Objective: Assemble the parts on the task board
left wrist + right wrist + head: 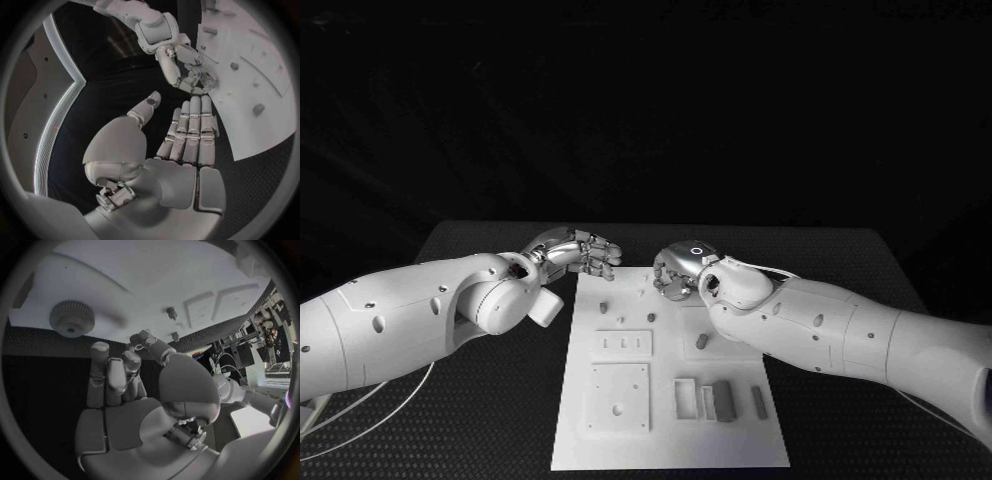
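The white task board point(668, 400) lies in the middle of the black table. Small grey parts stand on it: pegs point(651, 318) near its far half and upright blocks point(723, 400) near its front. My left hand point(581, 252) hovers off the board's far left corner, fingers point(190, 125) straight and together, thumb apart, nothing in it. My right hand point(678, 272) is over the board's far edge, next to a knurled round knob point(72, 318). Its thumb and one finger point(142, 339) are stopped a little apart, most likely on a small part between them.
A square plate and an oblong slotted one sit on the board's left half. The black mat point(473, 420) surrounds the board. Both forearms cross the table's sides; a cable point(372, 410) hangs under the left arm.
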`<state>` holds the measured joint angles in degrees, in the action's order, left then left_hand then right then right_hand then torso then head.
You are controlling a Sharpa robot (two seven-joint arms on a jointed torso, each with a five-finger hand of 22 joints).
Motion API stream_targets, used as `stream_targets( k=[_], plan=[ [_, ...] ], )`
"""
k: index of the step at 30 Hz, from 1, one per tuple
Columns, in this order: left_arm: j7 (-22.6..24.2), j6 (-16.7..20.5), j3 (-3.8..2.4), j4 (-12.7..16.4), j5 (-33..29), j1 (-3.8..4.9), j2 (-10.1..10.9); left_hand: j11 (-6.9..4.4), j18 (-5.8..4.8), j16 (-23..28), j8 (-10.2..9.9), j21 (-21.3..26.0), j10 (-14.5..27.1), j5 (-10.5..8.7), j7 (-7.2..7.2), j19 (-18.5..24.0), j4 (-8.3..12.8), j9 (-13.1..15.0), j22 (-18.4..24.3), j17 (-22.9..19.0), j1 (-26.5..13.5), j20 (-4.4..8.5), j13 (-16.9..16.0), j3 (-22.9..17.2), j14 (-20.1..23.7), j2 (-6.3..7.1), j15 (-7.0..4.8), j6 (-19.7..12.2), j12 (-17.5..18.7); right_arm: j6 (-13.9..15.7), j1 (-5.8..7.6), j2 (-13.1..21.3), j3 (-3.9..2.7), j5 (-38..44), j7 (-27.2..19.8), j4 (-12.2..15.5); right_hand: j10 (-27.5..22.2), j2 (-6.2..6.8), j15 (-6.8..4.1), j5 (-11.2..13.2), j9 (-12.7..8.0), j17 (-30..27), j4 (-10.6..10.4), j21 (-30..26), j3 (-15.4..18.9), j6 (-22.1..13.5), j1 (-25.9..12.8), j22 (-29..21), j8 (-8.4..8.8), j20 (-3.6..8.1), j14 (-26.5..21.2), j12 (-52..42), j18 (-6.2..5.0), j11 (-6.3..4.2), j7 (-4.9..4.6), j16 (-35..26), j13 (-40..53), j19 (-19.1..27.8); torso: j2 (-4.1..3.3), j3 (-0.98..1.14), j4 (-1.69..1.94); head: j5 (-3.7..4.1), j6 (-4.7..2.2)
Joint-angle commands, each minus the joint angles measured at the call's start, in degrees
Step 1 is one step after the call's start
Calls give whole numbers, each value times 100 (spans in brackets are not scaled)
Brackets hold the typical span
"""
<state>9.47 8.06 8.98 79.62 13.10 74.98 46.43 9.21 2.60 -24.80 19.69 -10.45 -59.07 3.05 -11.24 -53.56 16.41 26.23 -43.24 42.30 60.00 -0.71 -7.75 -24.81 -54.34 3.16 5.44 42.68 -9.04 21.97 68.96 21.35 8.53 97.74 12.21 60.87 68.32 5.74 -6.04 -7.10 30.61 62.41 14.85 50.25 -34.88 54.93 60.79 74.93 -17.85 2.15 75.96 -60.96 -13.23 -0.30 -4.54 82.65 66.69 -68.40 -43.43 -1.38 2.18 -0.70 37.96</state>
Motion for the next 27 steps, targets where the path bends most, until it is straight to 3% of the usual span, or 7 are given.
stream_targets(
  k=[1,9,14,18,27],
  plan=[
    [31,-54,-6,-1,15,7,-11,29,-10,38,-10,21,7,-22,-109,15,2,-8,5,8,8,41,5,28,-6,14,37,-40,31,167,2,-86,-21,117,161,-59,46,41,-15,-17,10,1,-30,34,-15,196,-41,109,14,7,44,5,-177,0,-150,19,-10,-39,2,-8,-9,-3,-17],
    [67,14,-6,-9,15,8,-65,29,-12,42,-9,23,6,-22,-109,14,1,-9,5,13,9,41,5,29,-7,16,37,-41,34,118,4,-335,-27,123,160,-326,52,53,-18,-17,14,-18,-40,33,-21,195,-48,108,18,10,41,10,-177,-1,-149,13,-16,-44,-6,-6,17,8,-18],
    [77,44,-7,-41,15,10,-58,28,-14,48,-8,27,3,-22,-109,15,3,-10,5,18,13,42,4,31,-5,22,38,-42,35,127,4,-424,-28,146,163,-440,54,57,-18,-16,16,-26,-47,32,-24,194,-54,107,20,11,40,14,-177,-2,-148,11,-20,-46,-16,-25,42,27,-12],
    [73,35,-7,-42,15,12,-61,28,-15,50,-7,28,1,-22,-109,15,3,-10,6,20,14,43,3,31,-5,22,38,-41,36,97,4,-515,-28,149,154,-585,55,58,-19,-17,17,-24,-49,32,-27,194,-54,106,22,12,42,15,-177,-2,-148,11,-21,-47,-12,-19,27,20,-10],
    [74,37,-8,-4,15,34,-67,27,-17,55,-5,31,-2,-22,-109,14,1,-11,6,26,16,43,2,32,-5,23,38,-41,37,49,3,-654,-29,146,163,-763,56,63,-19,-16,19,-36,-54,30,-30,192,-57,106,24,13,39,19,-177,-2,-148,7,-24,-48,-24,-19,48,-19,-23]
  ],
)
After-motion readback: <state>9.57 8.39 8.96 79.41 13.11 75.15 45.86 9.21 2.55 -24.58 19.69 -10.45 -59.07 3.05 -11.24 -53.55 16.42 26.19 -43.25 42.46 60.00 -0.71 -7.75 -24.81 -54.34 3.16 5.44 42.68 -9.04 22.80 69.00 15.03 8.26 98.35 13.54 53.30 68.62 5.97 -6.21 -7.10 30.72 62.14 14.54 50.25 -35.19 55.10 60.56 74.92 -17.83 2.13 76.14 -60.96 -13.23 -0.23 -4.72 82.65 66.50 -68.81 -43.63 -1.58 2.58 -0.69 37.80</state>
